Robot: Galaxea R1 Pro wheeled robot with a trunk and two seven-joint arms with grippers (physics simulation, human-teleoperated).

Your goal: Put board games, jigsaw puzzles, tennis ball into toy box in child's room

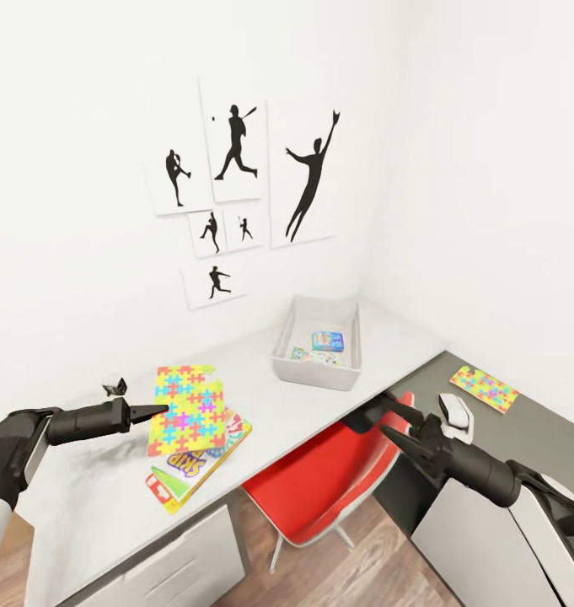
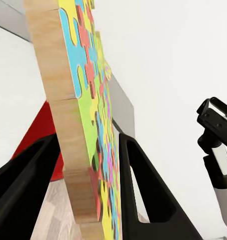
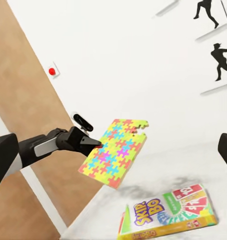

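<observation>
My left gripper (image 1: 156, 410) is shut on the edge of a jigsaw puzzle (image 1: 185, 409), which hangs tilted just above the table (image 1: 261, 379). The left wrist view has the puzzle (image 2: 88, 100) clamped between both fingers. Under it lies a red-and-green Skip-Bo board game (image 1: 206, 468), also in the right wrist view (image 3: 168, 212). The grey toy box (image 1: 316, 371) at the back holds a blue board game (image 1: 328, 341) and a green-white one (image 1: 316, 357). A second jigsaw puzzle (image 1: 484, 388) lies on the dark cabinet top. My right gripper (image 1: 386, 415) hovers open off the table's front edge. The tennis ball and the bed are out of view.
A red chair (image 1: 329, 480) is tucked under the table between my arms. White walls close the corner behind the toy box, with black baseball-player pictures (image 1: 236, 169) above. Drawers (image 1: 177, 565) sit under the table's left part.
</observation>
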